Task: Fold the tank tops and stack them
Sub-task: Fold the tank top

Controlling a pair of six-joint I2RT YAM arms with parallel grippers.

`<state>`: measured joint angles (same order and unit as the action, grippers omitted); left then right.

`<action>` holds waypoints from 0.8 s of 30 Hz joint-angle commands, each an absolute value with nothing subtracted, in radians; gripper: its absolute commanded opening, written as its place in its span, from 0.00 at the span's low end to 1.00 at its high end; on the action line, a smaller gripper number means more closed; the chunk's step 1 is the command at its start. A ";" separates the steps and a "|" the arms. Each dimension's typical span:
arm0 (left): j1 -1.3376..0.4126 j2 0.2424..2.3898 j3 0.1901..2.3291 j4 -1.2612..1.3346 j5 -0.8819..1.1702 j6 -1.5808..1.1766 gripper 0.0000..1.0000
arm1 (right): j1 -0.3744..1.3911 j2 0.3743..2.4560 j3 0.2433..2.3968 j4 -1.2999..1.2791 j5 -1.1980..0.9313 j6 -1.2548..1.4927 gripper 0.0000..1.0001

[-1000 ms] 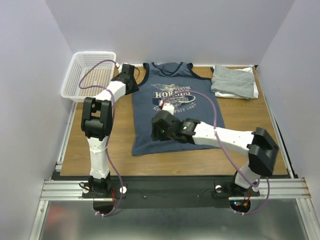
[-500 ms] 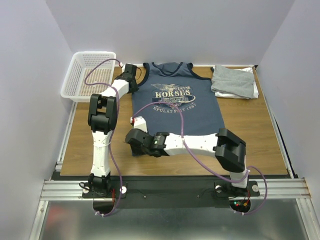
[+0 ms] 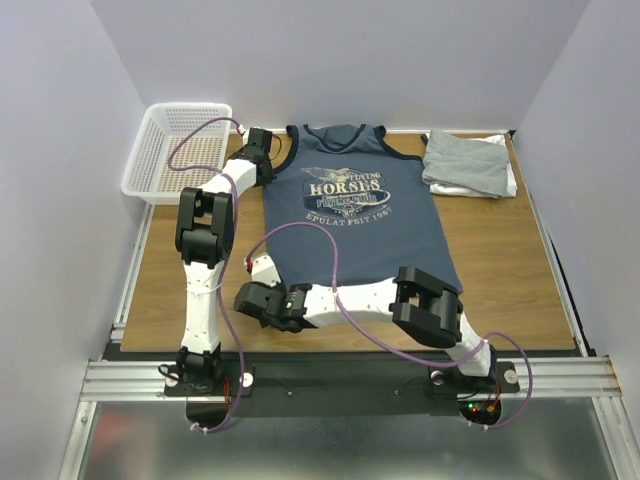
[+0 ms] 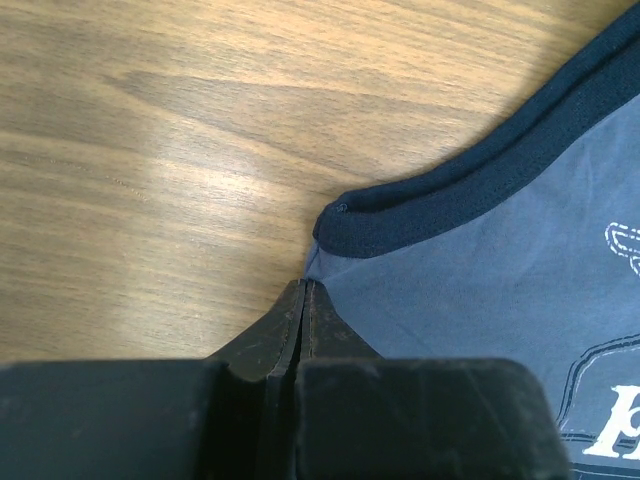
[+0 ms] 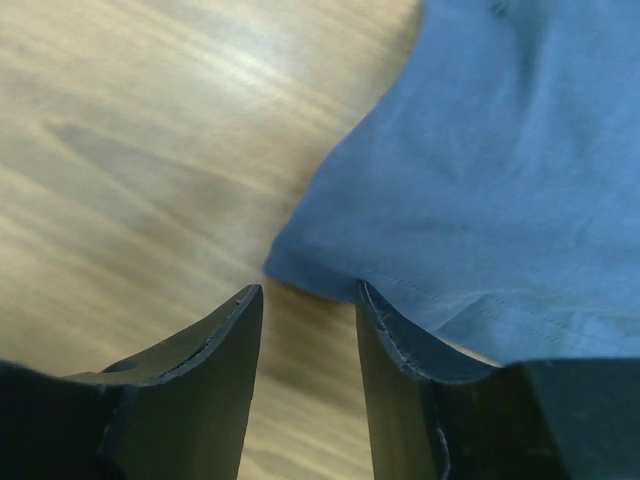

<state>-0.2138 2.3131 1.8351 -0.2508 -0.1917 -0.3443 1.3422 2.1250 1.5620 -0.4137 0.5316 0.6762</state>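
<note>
The navy tank top (image 3: 355,215) with its pale "HORSES" print lies spread flat mid-table. My left gripper (image 3: 266,150) is at its left armhole. In the left wrist view the jaws (image 4: 303,285) are pressed together right where the blue cloth (image 4: 480,270) tapers to a point below the dark trim (image 4: 450,195), pinching that edge. My right gripper (image 3: 252,297) sits low at the bottom-left hem corner. Its jaws (image 5: 305,290) stand open, with the hem corner (image 5: 330,270) just ahead of the gap and the cloth lying beyond the right fingertip. Folded grey (image 3: 462,160) and white (image 3: 508,184) tank tops are stacked at the back right.
A white mesh basket (image 3: 180,150) stands at the back left corner. Bare wood (image 3: 500,260) shows to the right of the navy top and along the left side (image 3: 155,270). Purple cables loop over both arms.
My right arm has swung from the middle of the navy top down to its bottom-left hem corner, its jaws narrowing a little. My left gripper has shut at the armhole edge.
</note>
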 commanded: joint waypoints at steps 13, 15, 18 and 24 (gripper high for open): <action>-0.199 2.275 1.858 -0.230 -0.193 -0.316 0.05 | 1.394 2.152 1.669 -0.387 0.710 0.640 0.45; -0.199 2.273 1.859 -0.229 -0.190 -0.318 0.05 | 1.394 2.178 1.686 -0.387 0.722 0.631 0.45; -0.198 2.269 1.861 -0.229 -0.187 -0.318 0.05 | 1.394 2.204 1.693 -0.388 0.745 0.623 0.44; -0.195 2.264 1.861 -0.226 -0.184 -0.314 0.05 | 1.394 2.230 1.684 -0.388 0.770 0.621 0.38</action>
